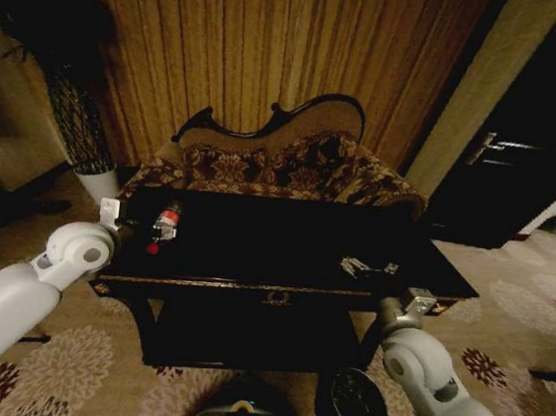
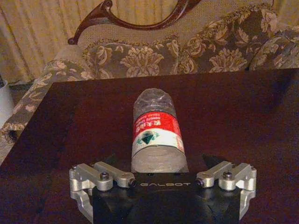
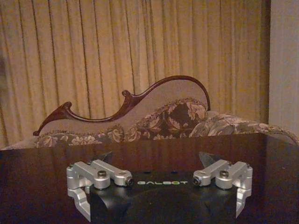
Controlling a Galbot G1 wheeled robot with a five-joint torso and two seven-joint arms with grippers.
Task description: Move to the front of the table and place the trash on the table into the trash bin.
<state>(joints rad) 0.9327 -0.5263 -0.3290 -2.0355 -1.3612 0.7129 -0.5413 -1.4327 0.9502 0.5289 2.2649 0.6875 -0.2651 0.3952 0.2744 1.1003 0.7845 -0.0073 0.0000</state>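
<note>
Glossy black surface (image 1: 293, 255) stands before a patterned sofa (image 1: 282, 168). My left pincer (image 2: 161, 175) is spread open, its tips flanking the neck of the bottle (image 2: 156, 133) lying there. My right pincer (image 3: 159, 163) hovers open. The bin (image 1: 354, 402) sits on the floor.
</note>
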